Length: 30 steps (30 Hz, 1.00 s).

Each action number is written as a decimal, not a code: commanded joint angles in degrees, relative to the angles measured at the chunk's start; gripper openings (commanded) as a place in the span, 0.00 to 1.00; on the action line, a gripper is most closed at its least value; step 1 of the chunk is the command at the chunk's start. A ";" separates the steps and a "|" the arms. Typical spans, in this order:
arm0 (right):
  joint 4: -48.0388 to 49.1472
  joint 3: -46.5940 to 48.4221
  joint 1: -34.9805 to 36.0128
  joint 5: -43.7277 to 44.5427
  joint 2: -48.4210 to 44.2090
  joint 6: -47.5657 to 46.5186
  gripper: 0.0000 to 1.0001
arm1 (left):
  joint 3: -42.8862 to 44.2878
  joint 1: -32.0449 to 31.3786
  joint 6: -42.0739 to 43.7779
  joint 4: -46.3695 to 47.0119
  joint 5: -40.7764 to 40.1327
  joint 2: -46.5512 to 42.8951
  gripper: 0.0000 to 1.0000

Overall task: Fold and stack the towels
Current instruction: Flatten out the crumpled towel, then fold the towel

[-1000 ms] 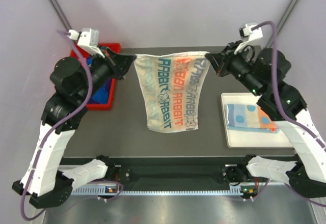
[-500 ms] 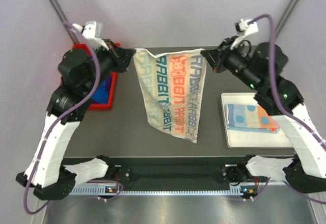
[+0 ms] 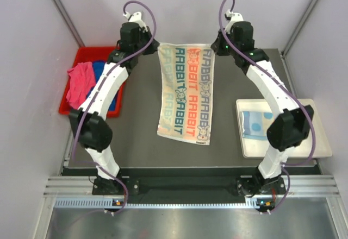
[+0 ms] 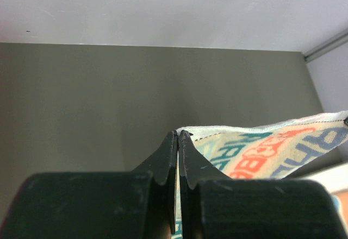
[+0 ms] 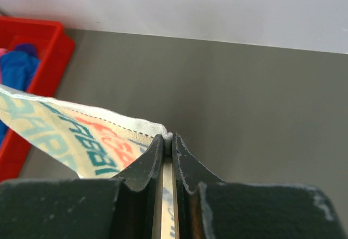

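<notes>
- The dark grey surface (image 3: pixel 223 146) carries the work. A red bin (image 3: pixel 89 49) stands at its far left and a white tray (image 3: pixel 310 141) at its right edge.
- A cream towel (image 3: pixel 187 95) with teal and orange lettering is spread lengthwise down the middle of the surface. Its two far corners are held up and its near edge reaches toward the arm bases.
- The red bin holds a pink towel (image 3: pixel 80 81), bunched at its left side, and a royal blue towel (image 3: pixel 100 70) beside and partly under it.
- The white tray holds one folded light blue patterned towel (image 3: pixel 253 120) at its left end. The right arm crosses over part of it.
- The left hand (image 3: pixel 156 46) is clamped on the cream towel's far left corner and the right hand (image 3: pixel 216 46) on its far right corner.
- Only the overhead view shows most of the tray's contents and of the pink towel.
- The left wrist view shows the hand (image 4: pixel 178 136) pressed together on the towel's hem (image 4: pixel 261 152), a detail too small to see from above.
- The right wrist view shows its hand (image 5: pixel 167 138) pinching the white hem (image 5: pixel 81 136). The bin (image 5: pixel 51 54) and a patch of blue cloth (image 5: pixel 16 68) lie beyond.
</notes>
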 commanded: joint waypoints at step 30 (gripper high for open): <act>20.79 -33.52 1.23 -0.89 -7.78 4.37 0.00 | -35.28 2.31 -5.18 22.78 6.58 -6.13 0.00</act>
